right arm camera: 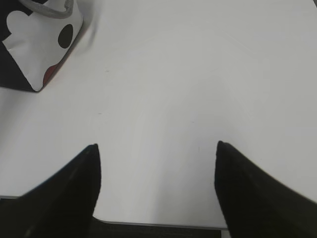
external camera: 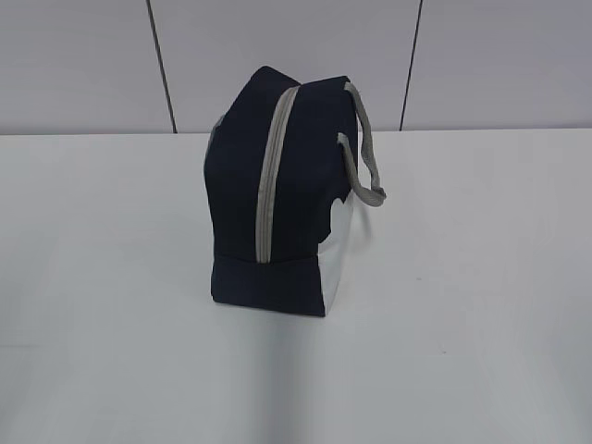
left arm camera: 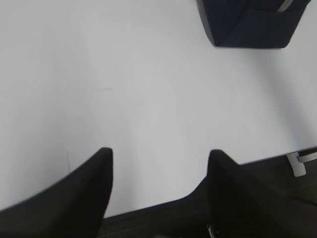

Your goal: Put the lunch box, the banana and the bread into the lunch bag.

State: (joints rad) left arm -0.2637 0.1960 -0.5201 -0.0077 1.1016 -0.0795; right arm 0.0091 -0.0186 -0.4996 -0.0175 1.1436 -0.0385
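Both your grippers — left (left arm camera: 158,163) and right (right arm camera: 156,158) — hang with jaws apart and empty; the lunch bag (external camera: 277,199) stands upright ahead between them, zipper closed, roughly equally near both.

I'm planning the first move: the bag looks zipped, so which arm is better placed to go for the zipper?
Probably left, though it's close. The lunch bag shows its grey zipper on the near end, left of centre. Both the left tool and the right tool hang open over bare table.
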